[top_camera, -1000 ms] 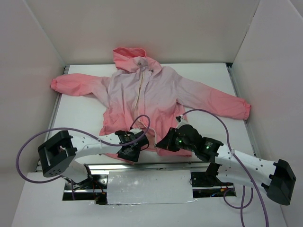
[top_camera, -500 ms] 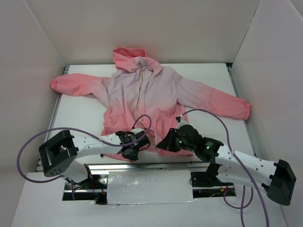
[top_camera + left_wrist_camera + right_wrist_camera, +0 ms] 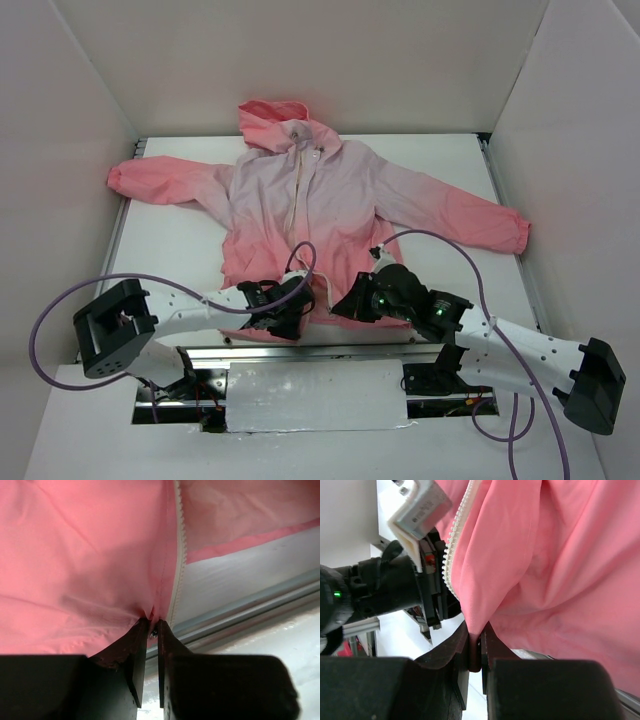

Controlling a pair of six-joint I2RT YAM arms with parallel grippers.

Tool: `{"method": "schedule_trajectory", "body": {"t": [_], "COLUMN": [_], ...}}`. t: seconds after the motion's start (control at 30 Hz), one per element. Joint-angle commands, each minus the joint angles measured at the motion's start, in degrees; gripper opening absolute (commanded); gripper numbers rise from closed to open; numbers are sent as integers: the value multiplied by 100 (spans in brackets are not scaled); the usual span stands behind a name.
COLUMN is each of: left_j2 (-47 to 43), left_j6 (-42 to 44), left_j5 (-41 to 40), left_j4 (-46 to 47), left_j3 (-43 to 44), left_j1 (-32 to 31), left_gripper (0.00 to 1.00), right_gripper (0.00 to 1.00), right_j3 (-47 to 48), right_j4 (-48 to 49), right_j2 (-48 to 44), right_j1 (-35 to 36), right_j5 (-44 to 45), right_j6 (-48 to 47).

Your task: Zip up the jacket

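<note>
The jacket (image 3: 340, 190) lies flat on the white table (image 3: 170, 240), hood at the far end, sleeves spread, with its cream zipper (image 3: 297, 195) running down the middle. My left gripper (image 3: 294, 302) is shut on the coral hem left of the zipper's bottom. In the left wrist view it (image 3: 152, 627) pinches pink fabric right beside the zipper tape (image 3: 178, 570). My right gripper (image 3: 342, 304) is shut on the hem right of the zipper. In the right wrist view it (image 3: 476, 632) holds a pinched fold, with zipper teeth (image 3: 454, 540) just to the left.
White walls stand on three sides. A metal rail (image 3: 330, 345) runs along the table's near edge just under both grippers. A foil-covered panel (image 3: 315, 395) lies below it. Purple cables (image 3: 440, 240) loop above both arms. The left arm's wrist (image 3: 390, 590) is close by in the right wrist view.
My left gripper has shifted a little right toward the zipper's bottom end, drawing the hem with it. The right gripper has stayed almost still.
</note>
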Motion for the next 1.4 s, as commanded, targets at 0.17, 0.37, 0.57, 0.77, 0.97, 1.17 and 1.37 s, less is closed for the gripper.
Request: {"method": "schedule_trajectory", "body": {"t": [0.17, 0.37, 0.57, 0.77, 0.97, 1.17, 1.37], "left_j2": [-1356, -2375, -3201, -3387, -3405, -3326, -3264], "left_j6": [-687, -1292, -1724, -1909, -2023, -1962, -1979], "left_j5": [-435, -646, -1050, -1314, -1542, -1613, -1534], "left_j4": [513, 1892, 2896, 3037, 3573, 3898, 4074], "left_j3": [379, -323, -1166, -1317, -1449, -1388, -1405], "left_j1": [110, 162, 162, 145, 75, 48, 39], "left_gripper": [0, 0, 0, 0, 0, 0, 0], "right_gripper": [0, 0, 0, 0, 0, 0, 0], "right_j3": [27, -315, -272, -430, -650, -641, -887], "right_j4": [449, 984, 1135, 1503, 1995, 2364, 3110], "right_j2": [-230, -397, -581, -854, -837, -723, -608], "right_j1": [-139, -166, -175, -157, -157, -157, -157], "right_j5": [-162, -294, -146, -154, -84, -101, -242], "right_j6": [-38, 454, 884, 1271, 1518, 1483, 1536]}}
